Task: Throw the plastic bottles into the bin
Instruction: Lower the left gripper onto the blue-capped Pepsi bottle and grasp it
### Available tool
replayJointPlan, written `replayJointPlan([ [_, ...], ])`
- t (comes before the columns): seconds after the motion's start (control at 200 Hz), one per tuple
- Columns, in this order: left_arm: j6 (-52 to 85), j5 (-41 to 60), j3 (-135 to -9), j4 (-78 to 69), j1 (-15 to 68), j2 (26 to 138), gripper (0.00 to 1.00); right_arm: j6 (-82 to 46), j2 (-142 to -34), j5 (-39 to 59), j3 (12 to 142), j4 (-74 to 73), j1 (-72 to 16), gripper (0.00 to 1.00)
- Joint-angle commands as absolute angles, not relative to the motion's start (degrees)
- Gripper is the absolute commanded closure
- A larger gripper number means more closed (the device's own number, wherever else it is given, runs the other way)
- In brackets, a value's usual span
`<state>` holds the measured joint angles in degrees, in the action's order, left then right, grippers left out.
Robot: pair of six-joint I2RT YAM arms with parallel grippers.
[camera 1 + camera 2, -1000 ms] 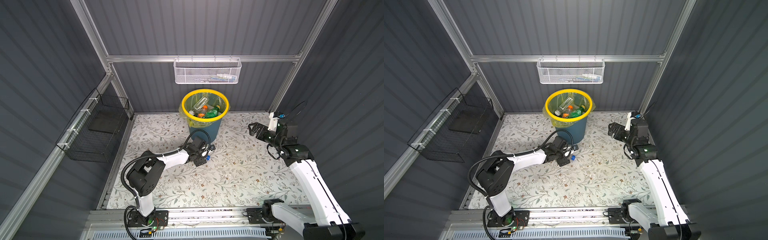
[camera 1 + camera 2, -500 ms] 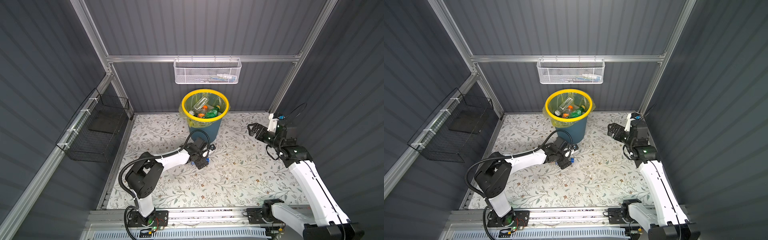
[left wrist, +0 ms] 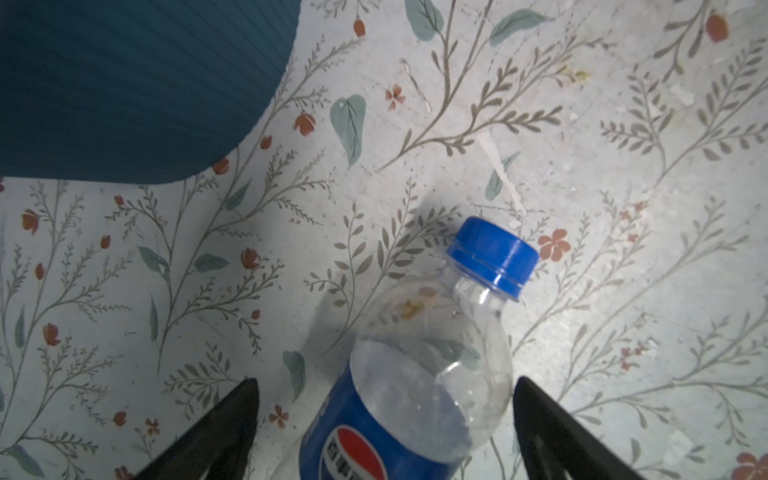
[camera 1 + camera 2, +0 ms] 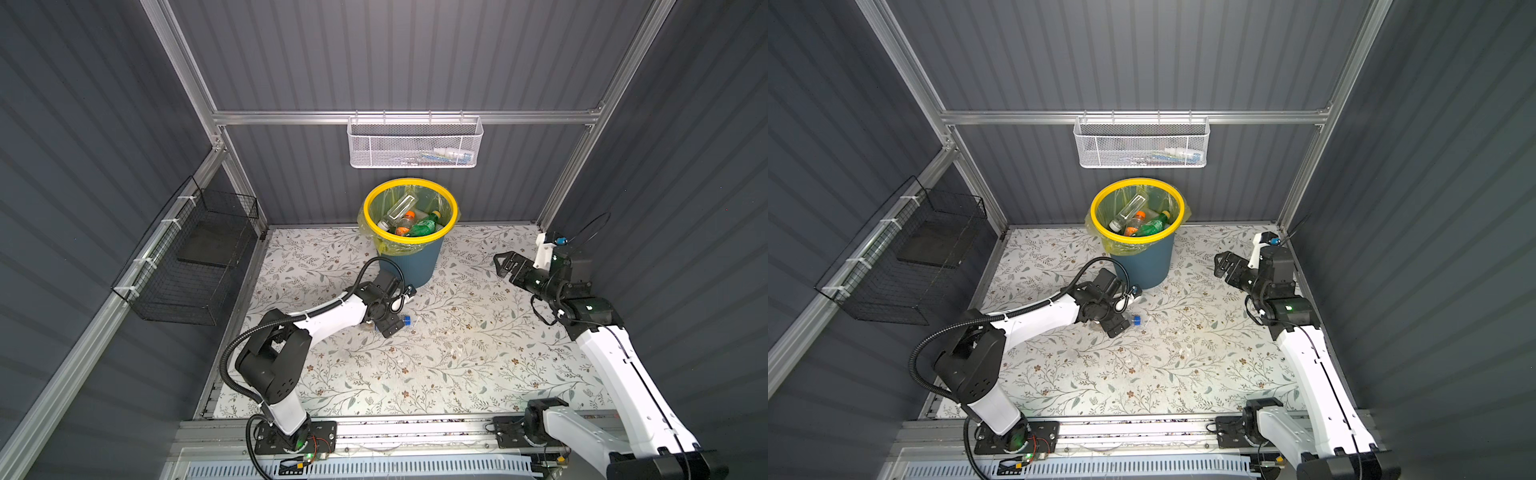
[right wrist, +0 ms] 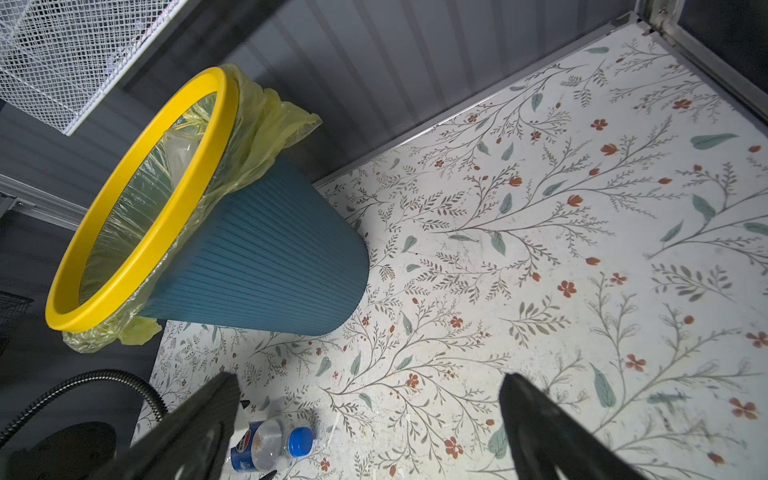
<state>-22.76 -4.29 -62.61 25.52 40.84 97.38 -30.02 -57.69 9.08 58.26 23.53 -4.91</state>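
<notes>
- The last loose bottle (image 3: pixel 415 374) lies on its side on the floral table surface (image 4: pixel 457 353), just in front of the bin (image 4: pixel 411 262). Its cap points to the right, across the front of the bin's foot.
- The step in hand looks like the pick-up of this bottle. The left gripper (image 3: pixel 384 384) straddles it with the jaws spread wide and nothing gripped. One finger sits close by the bottle's shoulder and the other stands off with bare table between.
- To do it well, centre the jaws over the labelled body rather than the tapering shoulder. Go down until the fingers (image 3: pixel 232 415) nearly meet the table, then close gently, since thin, empty plastic will likely dent or squirt out sideways.
- After that, lift well clear of the bin's yellow rim (image 4: pixel 365 208) before swinging over it. The bin wall is very near, so a low swing could knock it.
- The bottle is clear with a blue cap (image 3: pixel 492 253) and a blue label with a red-and-white roundel. It appears empty, with a brownish smear inside near the neck.
- Several bottles in the bin (image 4: pixel 422 226) already lie in the liner, one green, one clear and one orange-capped.
- The right gripper (image 5: pixel 368 378) hangs to the bin's other side, well apart, with its jaws wide and empty.
</notes>
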Motion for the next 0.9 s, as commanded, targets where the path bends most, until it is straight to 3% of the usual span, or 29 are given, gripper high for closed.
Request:
replayJointPlan([
  [0.0,-22.9,-4.8,-60.2,28.4,40.9,95.6,0.04,-30.6,-57.5,9.8,57.7,21.2,-4.7,0.01],
  [0.215,-23.3,-8.7,-58.9,28.5,40.4,97.0,0.04,-31.3,-57.5,10.3,56.9,20.3,-4.7,0.01],
  [0.896,-15.9,-6.8,-54.4,22.9,40.4,87.4,0.38,-30.0,-60.4,12.2,52.9,21.5,-4.7,0.01],
])
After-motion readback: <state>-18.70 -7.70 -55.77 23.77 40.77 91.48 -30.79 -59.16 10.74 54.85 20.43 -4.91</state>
